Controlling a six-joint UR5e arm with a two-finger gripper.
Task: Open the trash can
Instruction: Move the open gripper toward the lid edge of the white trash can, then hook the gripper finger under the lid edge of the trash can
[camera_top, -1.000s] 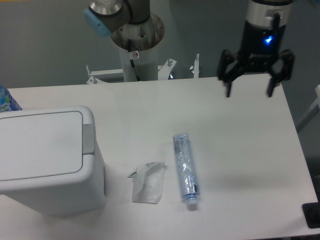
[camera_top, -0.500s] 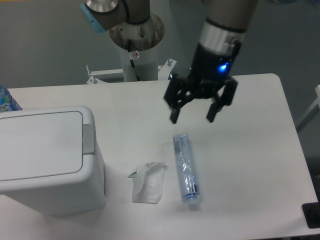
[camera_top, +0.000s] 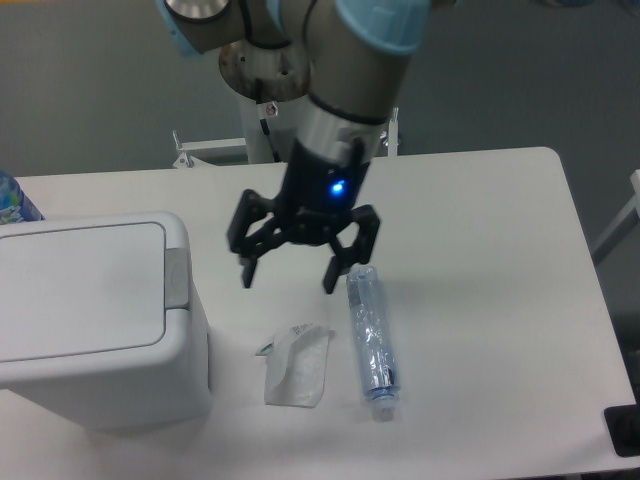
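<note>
A robot arm's gripper (camera_top: 288, 281) hangs over the middle of a white table (camera_top: 480, 300), its two dark fingers (camera_top: 248, 270) spread wide apart and pointing down with nothing between them, a blue light glowing on the body above them. The trash can (camera_top: 95, 320), a large white boxy bin with rounded corners, stands at the table's left edge toward the front, its flat lid (camera_top: 80, 290) lying closed and a small grey tab (camera_top: 176, 278) showing on the rim at the side facing the gripper. The gripper is clear of the bin, off to the right of the tab and not touching it. Below the gripper, toward the table's front edge, a crumpled white wrapper (camera_top: 296, 366) lies flat on the surface, just beside a clear plastic bottle (camera_top: 371, 344) that lies on its side with its cap end pointing toward the front edge. The right-hand finger is well above the bottle's far end; the two do not touch. At the table's far edge stands the arm's grey mounting column (camera_top: 272, 120), and a sliver of a blue-labelled item (camera_top: 14, 200) shows at the far left edge behind the bin.
</note>
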